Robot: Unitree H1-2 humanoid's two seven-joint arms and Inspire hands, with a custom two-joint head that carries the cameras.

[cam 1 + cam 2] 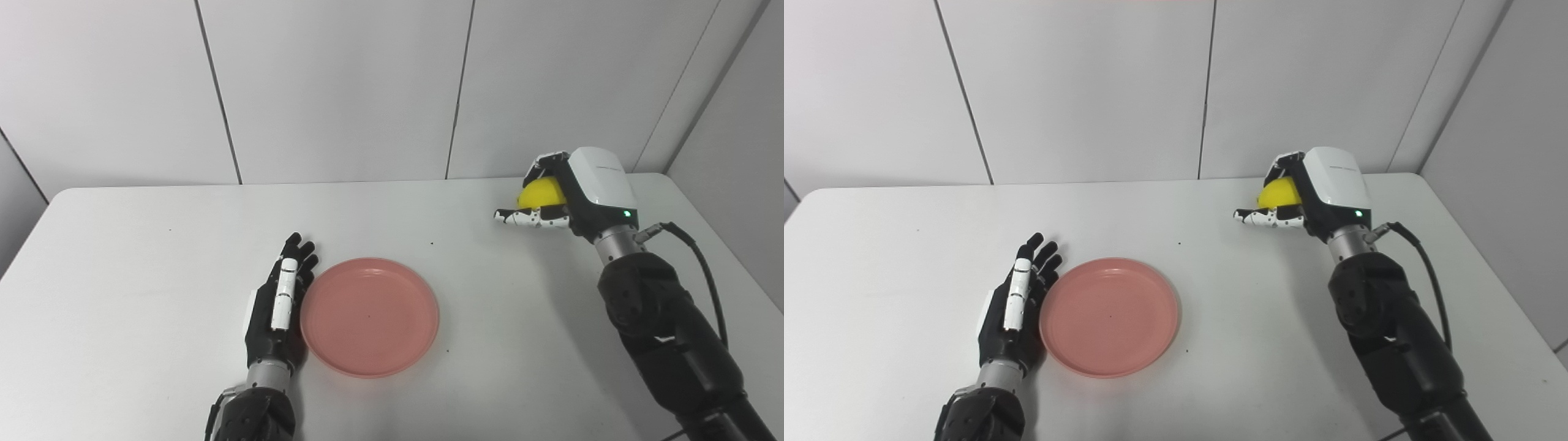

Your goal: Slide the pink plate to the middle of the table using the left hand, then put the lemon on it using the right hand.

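Your left robot hand (278, 306) stands on its edge and empty on the tabletop (153, 245), its digits straight and spread a little, its palm side touching the pink plate (369, 316) at the plate's nine o'clock side. The plate sits a little toward six o'clock of the tabletop's middle, so the sliding part looks done or close to it.

Your right robot hand (560, 196) is wrapped around the lemon (541, 192), out at about two o'clock from the plate and well apart from it. The fingers curl over the top of the fruit, and the thumb (527, 217) sticks out underneath toward nine o'clock. You cannot tell from here whether the lemon is already clear of the tabletop or still resting on it.

The step in hand, by my reading, is carrying the lemon over to the plate. Keep the grasp firm, since a round, smooth fruit could roll out of a loose hold. Raise it enough to pass over the plate's raised rim (429, 288), then travel toward eight o'clock until it is above the plate's centre. Lower it close to the surface before you let go, so it does not bounce or roll off. Leave the left robot hand against the plate as a stop, but keep it clear of the incoming arm.
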